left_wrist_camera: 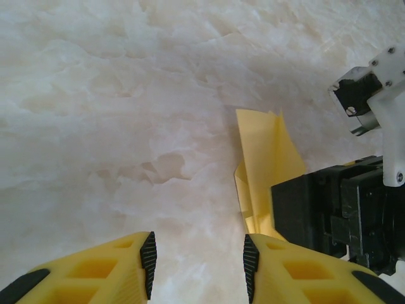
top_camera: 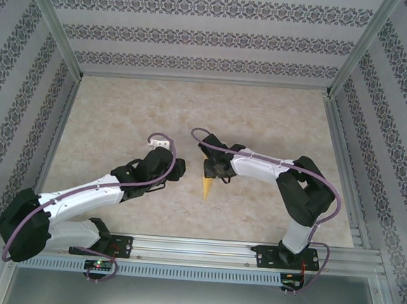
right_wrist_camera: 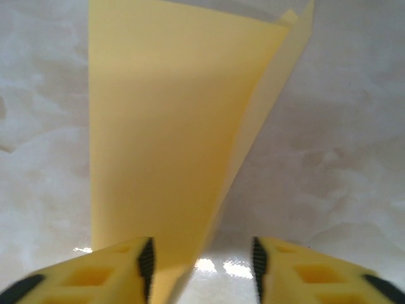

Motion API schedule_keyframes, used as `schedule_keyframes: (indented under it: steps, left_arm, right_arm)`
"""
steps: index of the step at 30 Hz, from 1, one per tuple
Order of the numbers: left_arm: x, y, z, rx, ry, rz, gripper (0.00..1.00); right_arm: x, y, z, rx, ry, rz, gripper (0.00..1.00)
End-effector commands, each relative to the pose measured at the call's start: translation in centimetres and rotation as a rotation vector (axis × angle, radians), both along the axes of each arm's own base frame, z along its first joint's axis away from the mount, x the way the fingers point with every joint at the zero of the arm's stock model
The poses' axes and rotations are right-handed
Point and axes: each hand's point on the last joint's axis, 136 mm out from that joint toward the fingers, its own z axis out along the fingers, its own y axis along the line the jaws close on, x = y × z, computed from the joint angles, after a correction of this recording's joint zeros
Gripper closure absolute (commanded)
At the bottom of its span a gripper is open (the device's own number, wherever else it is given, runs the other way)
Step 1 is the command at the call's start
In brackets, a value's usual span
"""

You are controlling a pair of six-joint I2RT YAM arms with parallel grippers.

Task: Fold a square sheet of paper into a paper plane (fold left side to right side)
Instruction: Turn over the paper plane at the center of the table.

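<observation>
The yellow-orange paper (top_camera: pixel 206 187) is folded into a slim pointed dart, the paper plane, lying on the marble table with its tip toward the near edge. My right gripper (top_camera: pixel 213 168) hovers over its wide end. In the right wrist view the folded paper (right_wrist_camera: pixel 171 139) runs down between the jaws beside the left pad (right_wrist_camera: pixel 146 263), and the right gripper (right_wrist_camera: pixel 201 272) stands open with a gap on the paper's right. My left gripper (left_wrist_camera: pixel 199 266) is open with bare table between its fingers. The paper (left_wrist_camera: pixel 266 164) lies just right of it, one flap raised.
The right gripper's black body (left_wrist_camera: pixel 329 215) sits close on the right in the left wrist view, covering part of the paper. Patterned walls and metal frame posts (top_camera: pixel 57 35) enclose the table (top_camera: pixel 193 109). A metal rail (top_camera: pixel 203 249) carries both arm bases at the near edge.
</observation>
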Motion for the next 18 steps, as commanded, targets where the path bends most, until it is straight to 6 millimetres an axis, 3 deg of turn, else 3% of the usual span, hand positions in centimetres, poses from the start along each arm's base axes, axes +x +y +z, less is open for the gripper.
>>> schedule_keyframes:
  steps: [1, 5, 8, 15, 18]
  left_arm:
    - [0.0, 1.1, 0.0, 0.019, 0.005, 0.038, 0.56]
    - [0.0, 1.3, 0.0, 0.025, 0.005, 0.041, 0.56]
    - [0.0, 1.5, 0.2, 0.033, 0.004, 0.05, 0.55]
    - [-0.4, 3.6, 1.3, 0.048, -0.013, 0.135, 0.55]
    - [-0.7, 4.5, 2.0, 0.029, -0.039, 0.168, 0.55]
  right_arm:
    - [0.0, -0.3, 1.8, -0.001, -0.037, -0.009, 0.65]
    - [-0.4, 0.1, 3.3, 0.043, -0.048, 0.012, 0.87]
    - [-0.8, 1.4, 4.8, 0.125, -0.057, 0.066, 1.0]
    - [-1.7, 3.9, 9.1, 0.32, -0.104, 0.181, 1.0]
    - [-2.3, 4.0, 8.7, 0.41, -0.072, 0.172, 1.0]
